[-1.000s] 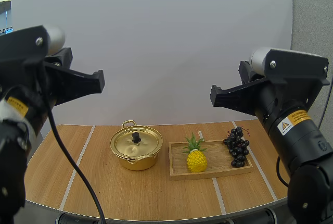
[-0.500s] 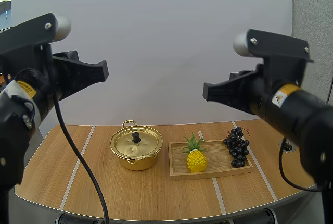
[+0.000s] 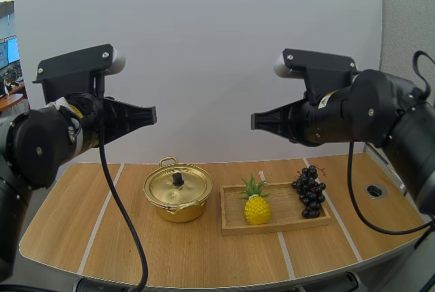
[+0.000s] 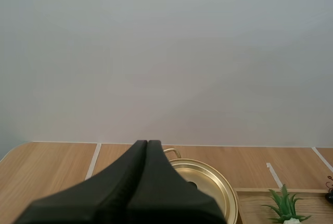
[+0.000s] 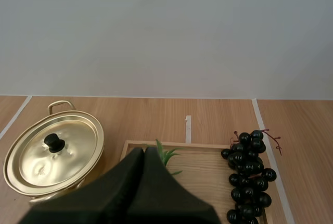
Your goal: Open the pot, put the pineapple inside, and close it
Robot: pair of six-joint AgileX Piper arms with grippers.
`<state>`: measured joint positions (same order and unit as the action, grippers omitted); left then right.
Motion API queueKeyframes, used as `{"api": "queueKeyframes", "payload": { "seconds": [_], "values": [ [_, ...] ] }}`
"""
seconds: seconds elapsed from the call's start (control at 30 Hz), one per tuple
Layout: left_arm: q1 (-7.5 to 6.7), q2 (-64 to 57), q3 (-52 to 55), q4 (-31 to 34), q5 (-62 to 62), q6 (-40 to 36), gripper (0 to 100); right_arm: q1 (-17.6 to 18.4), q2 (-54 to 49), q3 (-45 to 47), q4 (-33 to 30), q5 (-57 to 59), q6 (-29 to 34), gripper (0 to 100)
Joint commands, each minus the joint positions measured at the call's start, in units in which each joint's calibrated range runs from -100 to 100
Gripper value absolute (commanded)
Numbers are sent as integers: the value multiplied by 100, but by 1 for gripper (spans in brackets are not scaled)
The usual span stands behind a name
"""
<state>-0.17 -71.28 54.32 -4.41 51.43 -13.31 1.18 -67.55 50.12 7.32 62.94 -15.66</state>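
Note:
A gold pot with its lid on, topped by a black knob, sits at the table's middle. To its right, a yellow pineapple stands upright on a wooden tray. Both grippers hang high above the table. My left gripper is shut, above and left of the pot. My right gripper is shut, above the pineapple. In the left wrist view the closed wedge points over the pot. In the right wrist view the wedge covers most of the pineapple, leaving only its leaves visible beside the pot.
A bunch of dark grapes lies on the tray's right end, also seen as grapes in the right wrist view. A small round hole marks the table at far right. Bare wood lies left of the pot and along the front edge.
Both arms have swung away from the camera and levelled out, their grippers now pointing forward toward the back wall. Pot, pineapple and grapes have not moved.

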Motion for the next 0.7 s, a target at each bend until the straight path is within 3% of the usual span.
{"api": "queueKeyframes", "payload": {
  "seconds": [0.0, 0.07, 0.2, 0.23, 0.27, 0.4, 0.47, 0.5, 0.67],
  "values": [
    [20, 109, -35, -2, 43, -43, 9, -17, 221, -53, 12, 306, -10, 0],
    [20, 109, -35, -2, 81, -43, 26, -17, 219, -53, 12, 306, -10, 0],
    [20, 109, -35, -2, 132, 129, 75, -17, 219, -53, 12, 306, 0, 0],
    [20, 109, -35, -2, 132, 276, 92, -17, 219, -53, 12, 306, 0, 5],
    [20, 109, -35, -2, 132, 353, 100, -17, 219, -53, 12, 306, 0, 13],
    [20, 109, -35, -2, 420, 450, 100, -17, 219, -53, 12, 306, 0, 62],
    [20, 109, -35, -2, 637, 450, 100, -17, 219, -53, 12, 306, 0, 92],
    [20, 109, -35, -2, 752, 450, 100, -17, 219, -53, 12, 339, 0, 100],
    [20, 109, -35, -2, 1024, 450, 100, -17, 219, -53, 225, 784, 0, 100]
  ]
}}
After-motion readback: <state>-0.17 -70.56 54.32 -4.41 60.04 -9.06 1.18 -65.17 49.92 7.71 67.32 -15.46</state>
